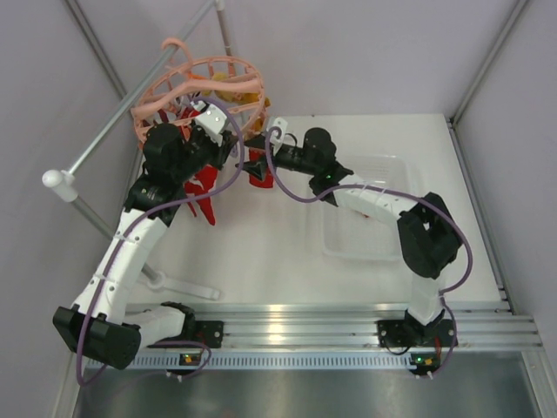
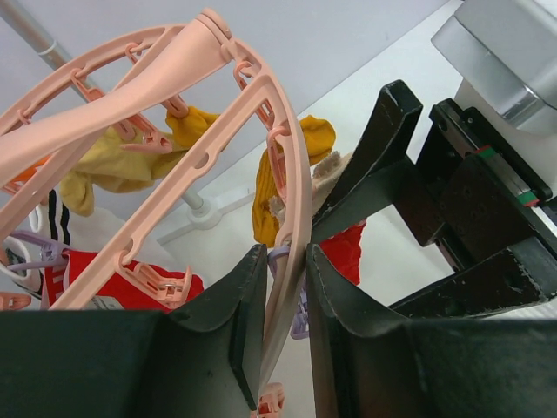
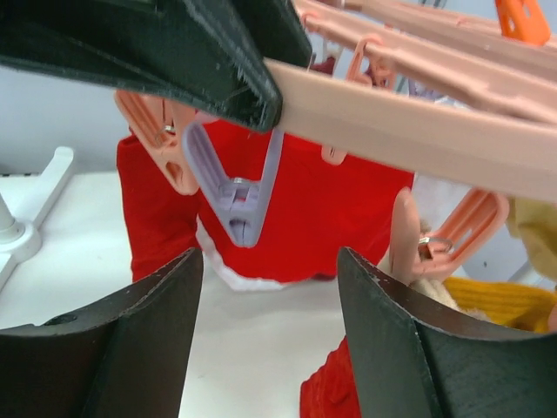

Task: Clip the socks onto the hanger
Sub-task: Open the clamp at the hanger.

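The salmon-pink hanger (image 1: 204,91) hangs at the back left. My left gripper (image 2: 285,287) is shut on the hanger's outer ring (image 2: 291,183); in the top view it (image 1: 224,144) sits under the hanger's right side. Mustard-yellow socks (image 2: 280,187) and red socks with cream cuffs (image 1: 204,187) hang from the pegs. My right gripper (image 3: 270,287) is open and empty, just below the ring (image 3: 418,122), facing a lilac peg (image 3: 235,196) and a hanging red sock (image 3: 331,209). It also shows in the top view (image 1: 254,162). Another red piece (image 3: 329,392) lies below its right finger.
A grey metal rail (image 1: 130,104) with a white knob end (image 1: 57,181) carries the hanger. Its white stand foot (image 1: 187,287) lies at the front left. A clear plastic tray (image 1: 365,209) sits right of centre under the right arm.
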Robot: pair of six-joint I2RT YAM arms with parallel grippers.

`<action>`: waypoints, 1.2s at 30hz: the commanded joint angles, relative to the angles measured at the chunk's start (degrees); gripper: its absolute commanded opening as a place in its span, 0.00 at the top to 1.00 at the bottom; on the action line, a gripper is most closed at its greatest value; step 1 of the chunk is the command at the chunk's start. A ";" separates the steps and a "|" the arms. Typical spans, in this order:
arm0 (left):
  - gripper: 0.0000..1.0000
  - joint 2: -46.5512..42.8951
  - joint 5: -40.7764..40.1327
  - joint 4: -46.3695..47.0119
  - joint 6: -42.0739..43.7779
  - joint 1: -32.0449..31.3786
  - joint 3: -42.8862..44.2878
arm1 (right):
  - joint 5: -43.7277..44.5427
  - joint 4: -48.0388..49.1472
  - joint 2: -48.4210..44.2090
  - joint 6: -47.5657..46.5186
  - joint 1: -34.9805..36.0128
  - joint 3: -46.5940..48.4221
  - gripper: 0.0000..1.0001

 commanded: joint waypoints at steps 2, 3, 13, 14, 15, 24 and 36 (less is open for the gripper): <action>0.72 -0.07 0.46 0.94 -0.80 0.27 2.27 | -2.57 8.52 1.98 1.99 0.60 4.20 0.37; 0.72 -0.07 0.46 1.11 -0.80 0.27 2.27 | -2.48 10.10 2.76 2.16 0.69 4.28 0.36; 0.73 0.46 0.63 1.29 -1.33 0.27 2.71 | -3.45 10.91 5.41 1.81 2.01 6.13 0.46; 0.73 0.45 0.63 1.20 -1.33 0.27 2.79 | -3.36 10.73 5.06 1.81 2.18 6.04 0.51; 0.73 0.45 0.63 1.20 -1.24 0.27 2.71 | -3.36 10.82 4.97 1.81 2.18 5.70 0.53; 0.72 0.19 0.72 0.67 1.29 0.27 2.79 | 0.86 1.16 -2.23 -3.36 1.22 3.23 0.99; 0.59 -2.96 13.19 -6.09 27.37 0.27 3.94 | 9.03 -19.93 -11.02 -19.18 0.60 5.08 1.00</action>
